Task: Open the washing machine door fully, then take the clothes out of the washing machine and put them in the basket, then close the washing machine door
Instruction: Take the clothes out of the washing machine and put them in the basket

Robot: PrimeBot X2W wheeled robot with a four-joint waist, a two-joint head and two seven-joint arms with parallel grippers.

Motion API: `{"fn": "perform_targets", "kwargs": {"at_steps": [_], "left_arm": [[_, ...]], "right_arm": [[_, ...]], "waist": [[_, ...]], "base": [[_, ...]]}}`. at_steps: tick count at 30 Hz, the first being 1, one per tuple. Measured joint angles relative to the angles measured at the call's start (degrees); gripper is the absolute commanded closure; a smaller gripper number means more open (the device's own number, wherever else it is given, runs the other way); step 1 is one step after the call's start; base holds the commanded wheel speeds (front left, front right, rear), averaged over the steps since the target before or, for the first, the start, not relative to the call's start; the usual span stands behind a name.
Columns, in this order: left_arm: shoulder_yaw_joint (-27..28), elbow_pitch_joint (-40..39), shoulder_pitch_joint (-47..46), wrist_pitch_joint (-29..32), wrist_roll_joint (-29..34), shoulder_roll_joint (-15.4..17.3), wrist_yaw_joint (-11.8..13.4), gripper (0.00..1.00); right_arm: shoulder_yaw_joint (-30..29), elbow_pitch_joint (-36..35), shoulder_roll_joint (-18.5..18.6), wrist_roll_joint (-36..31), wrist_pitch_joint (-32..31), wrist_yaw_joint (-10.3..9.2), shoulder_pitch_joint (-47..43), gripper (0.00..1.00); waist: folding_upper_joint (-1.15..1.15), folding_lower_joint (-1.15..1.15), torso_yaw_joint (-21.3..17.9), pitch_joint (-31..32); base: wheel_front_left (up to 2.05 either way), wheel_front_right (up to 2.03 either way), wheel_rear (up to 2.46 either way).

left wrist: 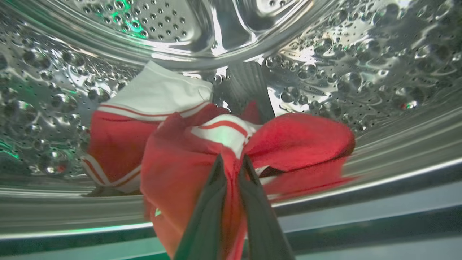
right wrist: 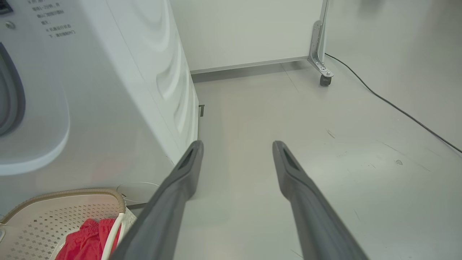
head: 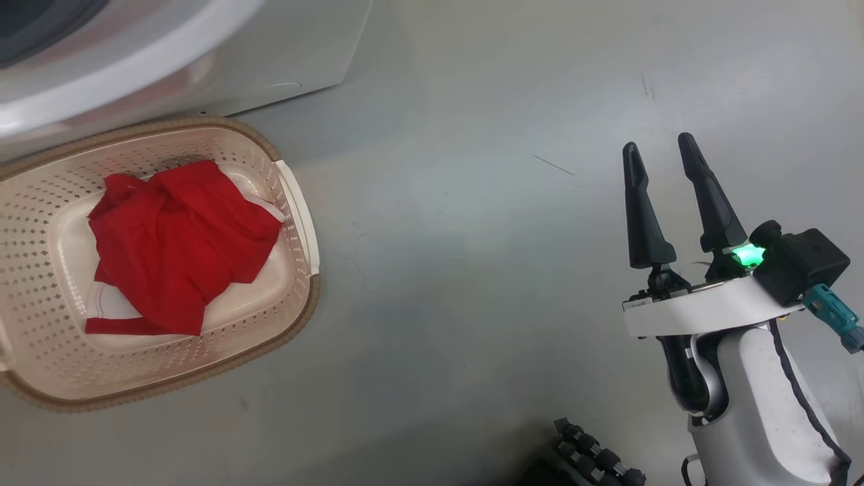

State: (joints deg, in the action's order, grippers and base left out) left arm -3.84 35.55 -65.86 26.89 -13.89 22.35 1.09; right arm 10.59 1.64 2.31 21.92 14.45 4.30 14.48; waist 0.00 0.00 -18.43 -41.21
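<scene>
In the left wrist view my left gripper (left wrist: 232,160) reaches into the steel drum (left wrist: 361,65) of the washing machine (right wrist: 119,90) and is shut on a red garment with white trim (left wrist: 288,141), the cloth pinched between its two fingers. More red and white clothes (left wrist: 119,141) lie behind it on the drum floor. The cream basket (head: 300,223) stands on the floor before the machine with a red garment (head: 175,243) in it. My right gripper (head: 661,152) hangs open over bare floor to the basket's right, holding nothing. The door is out of view.
The white machine front (head: 169,61) rises just behind the basket. A white partition on a castor (right wrist: 325,79) and a black cable (right wrist: 397,108) lie on the grey floor beyond the right gripper. Open floor (head: 459,270) lies between basket and right arm.
</scene>
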Motion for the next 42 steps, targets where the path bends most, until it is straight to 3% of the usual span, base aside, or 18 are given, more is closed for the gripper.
{"fn": "perform_targets", "kwargs": {"at_steps": [7,28,37,42], "left_arm": [[0.6,-2.0,0.4,-7.8,-1.1,-1.8,-0.6,1.0],[2.4,-13.0,16.3,-32.9,-4.3,-10.7,-1.4,1.0],[2.2,-16.1,26.1,-39.6,-4.9,-13.5,-0.8,1.0],[1.3,-18.2,31.1,-40.2,-4.6,-15.2,-0.3,1.0]], "right_arm": [[-1.1,0.5,0.0,-1.4,0.0,-0.02,0.0,0.0],[-4.8,0.5,0.7,-5.0,0.0,0.0,-2.7,0.0],[-4.9,0.8,1.2,-6.0,0.0,0.09,-4.7,0.0],[-5.2,1.3,1.4,-6.5,0.0,0.09,-6.2,0.0]], "waist": [[0.0,0.0,1.4,1.7],[0.0,0.0,8.0,9.1],[0.0,0.0,10.8,13.0],[0.0,0.0,12.0,15.5]], "base": [[0.0,0.0,0.0],[0.0,0.0,0.0],[0.0,0.0,0.0],[0.0,0.0,0.0]]}}
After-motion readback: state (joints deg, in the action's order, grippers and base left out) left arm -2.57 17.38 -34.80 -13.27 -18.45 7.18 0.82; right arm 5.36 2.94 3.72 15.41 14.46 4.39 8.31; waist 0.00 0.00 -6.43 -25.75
